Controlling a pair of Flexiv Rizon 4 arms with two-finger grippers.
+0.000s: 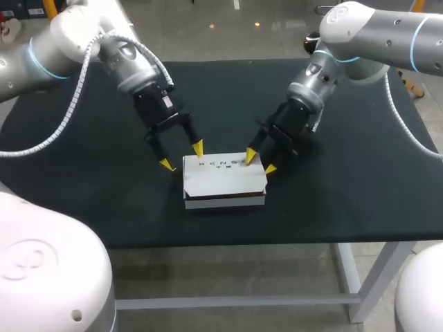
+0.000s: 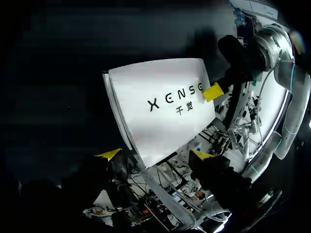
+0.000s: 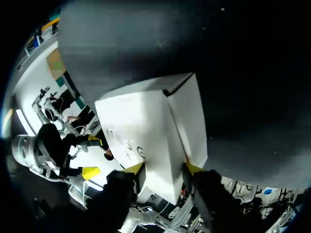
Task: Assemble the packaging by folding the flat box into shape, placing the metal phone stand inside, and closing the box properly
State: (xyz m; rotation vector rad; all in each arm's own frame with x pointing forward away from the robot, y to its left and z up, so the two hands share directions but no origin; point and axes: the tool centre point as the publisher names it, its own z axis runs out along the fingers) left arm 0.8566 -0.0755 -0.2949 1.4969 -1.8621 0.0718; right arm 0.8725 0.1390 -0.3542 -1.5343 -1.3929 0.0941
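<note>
On the black tabletop, my right gripper clamps the right end of the white box, apparently steadying it, while my left gripper straddles the opposite corner, fingers wide.

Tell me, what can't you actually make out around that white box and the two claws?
Inside of the box: every view, its closed top hides whether the phone stand is in it.
Box corner at the right claw: right wrist view, the claw's dark body covers it.
Body of the left claw behind its yellow tips: left wrist view, lost in shadow.
</note>
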